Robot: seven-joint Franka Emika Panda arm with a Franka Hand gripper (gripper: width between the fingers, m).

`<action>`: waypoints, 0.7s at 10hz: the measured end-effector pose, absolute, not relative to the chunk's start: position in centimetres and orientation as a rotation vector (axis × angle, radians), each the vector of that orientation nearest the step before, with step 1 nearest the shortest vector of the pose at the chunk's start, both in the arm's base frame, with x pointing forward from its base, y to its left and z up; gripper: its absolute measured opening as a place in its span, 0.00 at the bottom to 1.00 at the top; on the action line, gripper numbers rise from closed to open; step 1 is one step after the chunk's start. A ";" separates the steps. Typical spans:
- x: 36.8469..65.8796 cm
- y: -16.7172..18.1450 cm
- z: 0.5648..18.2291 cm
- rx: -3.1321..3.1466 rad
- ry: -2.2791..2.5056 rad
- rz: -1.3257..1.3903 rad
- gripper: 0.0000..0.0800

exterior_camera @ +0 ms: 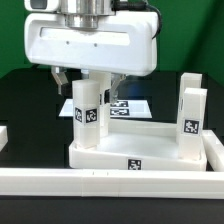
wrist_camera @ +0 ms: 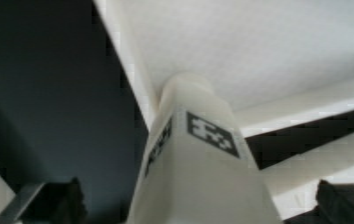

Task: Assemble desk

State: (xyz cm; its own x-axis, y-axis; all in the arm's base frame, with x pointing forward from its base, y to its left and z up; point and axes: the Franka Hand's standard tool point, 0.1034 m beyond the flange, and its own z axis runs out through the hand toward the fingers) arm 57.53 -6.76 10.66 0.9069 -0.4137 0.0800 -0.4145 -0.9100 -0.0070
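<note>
White plastic fills both views. In the exterior view, the gripper (exterior_camera: 78, 80) hangs at centre frame, its dark fingers (exterior_camera: 60, 75) apart on either side of an upright leg block (exterior_camera: 87, 110), with a gap showing at the finger on the left, so the leg looks let go rather than clamped. The wrist view looks down the same leg block (wrist_camera: 200, 150): its tagged face runs up the middle of the frame, and a dark fingertip (wrist_camera: 41, 200) sits low at each edge, clear of the plastic.

That leg stands in the near-left corner of the desk top (exterior_camera: 150, 152), a shallow rimmed tray lying in the lower half of the exterior view. A second leg (exterior_camera: 192, 115) stands upright in the corner at the right of the frame. Two further legs are visible behind these.

Judged from this, a leg has been seated and released; the next move calls for a turn of the open gripper around it, then closing on the same leg again.

Around it: a marker board (exterior_camera: 125, 105) lies flat behind the tray, and a long white border rail (exterior_camera: 110, 182) crosses the bottom of the frame. The standing leg between the fingers is the main obstacle; a sideways pull could tip it
</note>
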 end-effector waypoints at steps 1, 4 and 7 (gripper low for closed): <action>57.6 -6.8 10.7 3.070 -0.594 0.129 0.81; 57.6 -6.7 10.7 3.106 -0.185 0.123 0.81; 57.7 -6.7 10.7 3.093 0.149 0.115 0.81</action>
State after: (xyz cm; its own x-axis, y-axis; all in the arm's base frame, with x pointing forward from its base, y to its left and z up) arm 57.65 -6.69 10.75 0.9926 0.0975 0.0717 0.0943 -0.9944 0.0468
